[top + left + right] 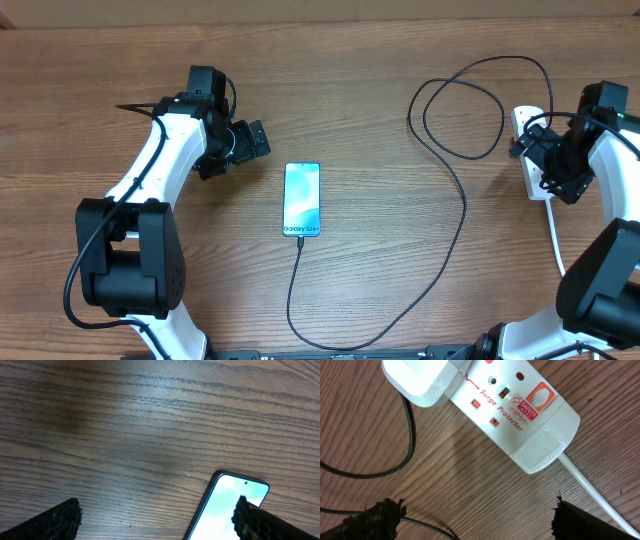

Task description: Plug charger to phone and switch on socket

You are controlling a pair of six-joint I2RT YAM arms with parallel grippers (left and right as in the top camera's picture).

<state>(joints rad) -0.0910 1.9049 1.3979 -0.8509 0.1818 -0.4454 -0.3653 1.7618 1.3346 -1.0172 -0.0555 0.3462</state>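
Right gripper [477, 512], jaws wide and empty, is nearest. The power strip [520, 415] lies at 12 o'clock, long axis 10-to-4.

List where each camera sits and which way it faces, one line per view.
Overhead: above the table, facing straight down on phone, black cable, power strip; left arm and right arm show.
Left wrist: on the left arm, facing down at the phone's top corner; left tool tips at bottom.
Right wrist: on the right arm, facing down at the power strip; right tool tips at bottom.
Shared: overhead and left wrist both see the phone.
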